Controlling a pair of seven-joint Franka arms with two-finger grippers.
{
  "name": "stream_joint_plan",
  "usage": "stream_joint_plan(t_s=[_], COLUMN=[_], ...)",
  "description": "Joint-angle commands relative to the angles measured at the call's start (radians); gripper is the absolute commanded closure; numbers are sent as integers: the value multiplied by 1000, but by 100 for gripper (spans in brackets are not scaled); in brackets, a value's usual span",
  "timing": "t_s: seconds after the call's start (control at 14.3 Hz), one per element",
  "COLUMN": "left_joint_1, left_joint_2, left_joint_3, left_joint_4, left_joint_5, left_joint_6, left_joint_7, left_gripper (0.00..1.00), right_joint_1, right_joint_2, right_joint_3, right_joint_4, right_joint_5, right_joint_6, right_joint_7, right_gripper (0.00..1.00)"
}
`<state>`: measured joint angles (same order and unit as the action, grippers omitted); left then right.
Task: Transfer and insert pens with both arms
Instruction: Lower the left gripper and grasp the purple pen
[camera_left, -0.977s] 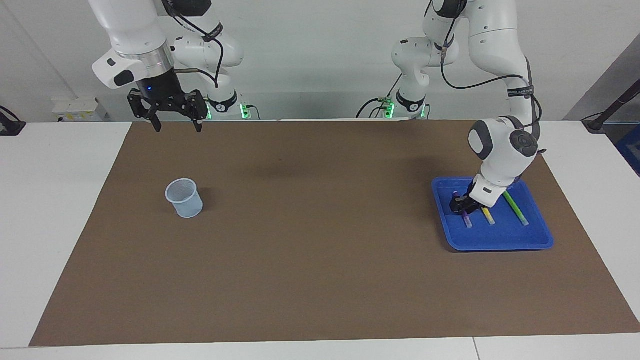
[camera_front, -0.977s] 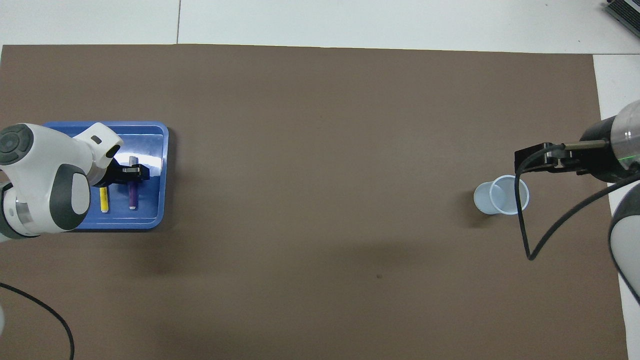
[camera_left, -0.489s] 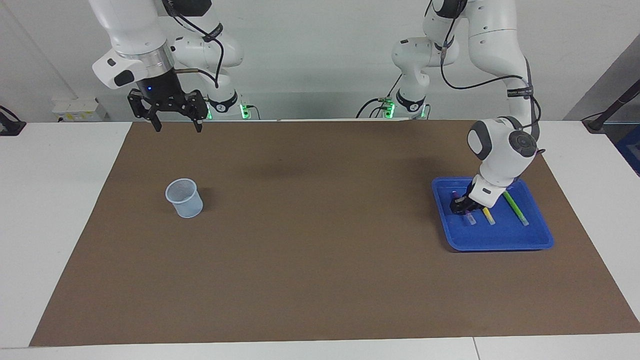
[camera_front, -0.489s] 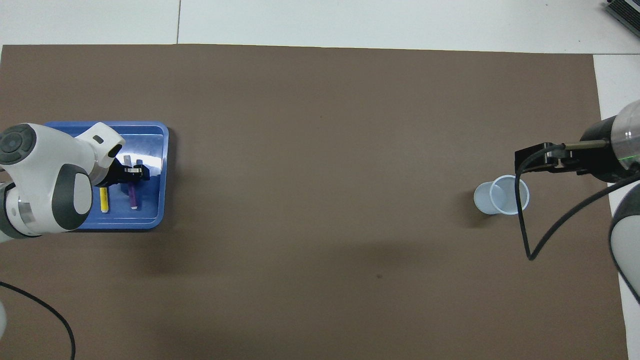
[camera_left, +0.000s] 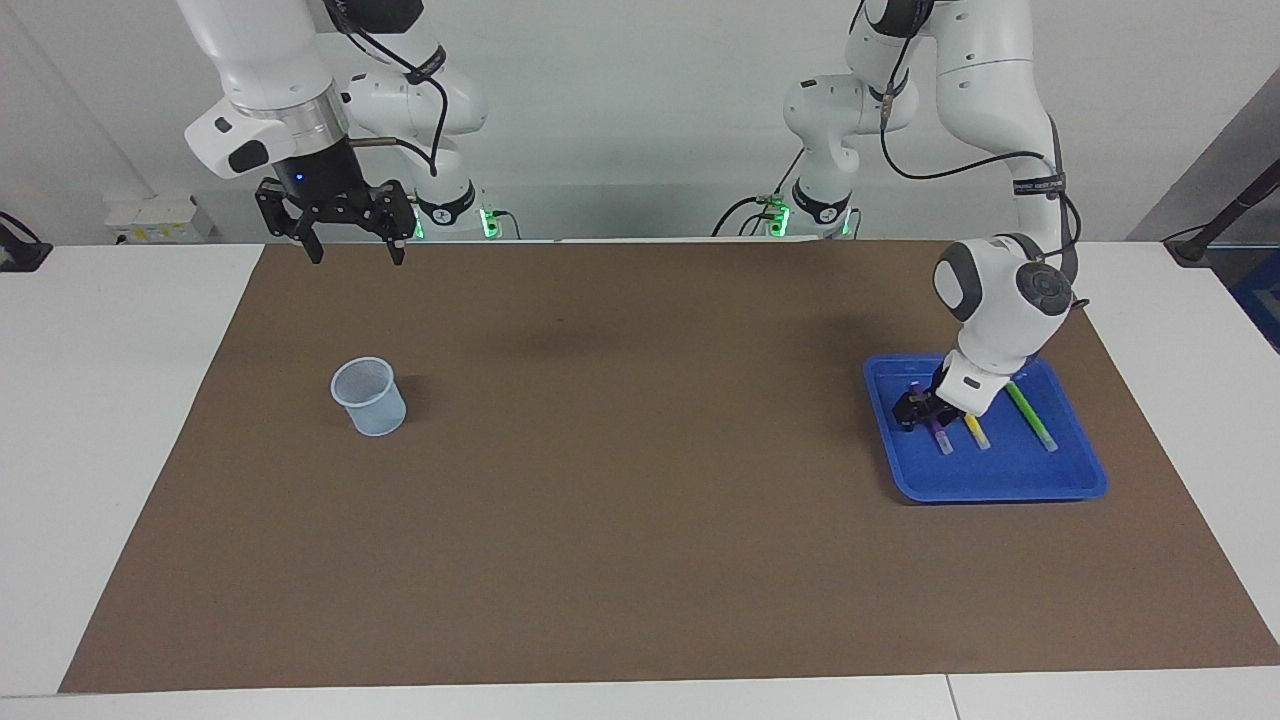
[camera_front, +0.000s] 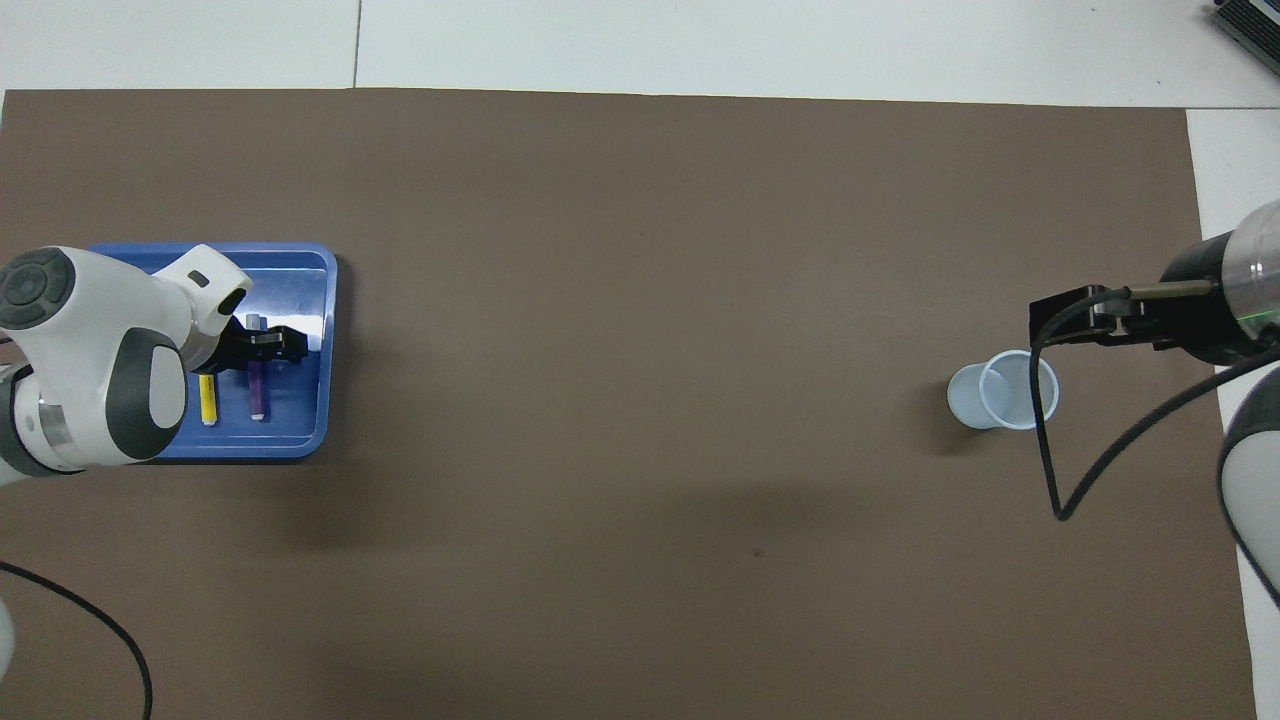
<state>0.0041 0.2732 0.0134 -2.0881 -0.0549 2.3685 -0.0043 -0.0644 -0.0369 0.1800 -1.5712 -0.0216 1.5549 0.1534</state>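
Spreading after a pinch, the left jaws (camera_left: 918, 412) now stand apart over the purple pen (camera_left: 936, 435), which lies flat in the blue tray (camera_left: 1000, 480) at the bench's left-arm end; that grab seems lost. Right jaws (camera_left: 352, 250) wait, wide.

Bare mat (camera_left: 640, 450) separates cup (camera_left: 369, 396) from tray (camera_left: 1000, 485).
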Motion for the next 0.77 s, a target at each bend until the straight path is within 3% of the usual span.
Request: stream_joint_plan(t_s=[0.0,0.21,0.56,0.7], left_joint_1=[-15,-15,-13,-13], left_joint_2=[15,12,8,6], left_joint_3=[8,8,10,10], left_joint_4=[34,51,37,33], left_joint_5=[-11,-11,-11,-11], left_joint_6=[-9,-25,-23,-25], left_joint_7=[-10,-10,-11,-11], left_gripper=[7,10,38,44], right_joint_1=[-9,-9,8,8], right_joint_2=[-11,-8,-18,-17], right_joint_3=[4,4,7,10], right_joint_4=[-10,-7,-9,-7], right_joint_5=[-8,-8,-8,0], right_joint_6=[7,20,14,19], right_joint_7=[6,5,6,6], right_gripper=[0,0,0,0])
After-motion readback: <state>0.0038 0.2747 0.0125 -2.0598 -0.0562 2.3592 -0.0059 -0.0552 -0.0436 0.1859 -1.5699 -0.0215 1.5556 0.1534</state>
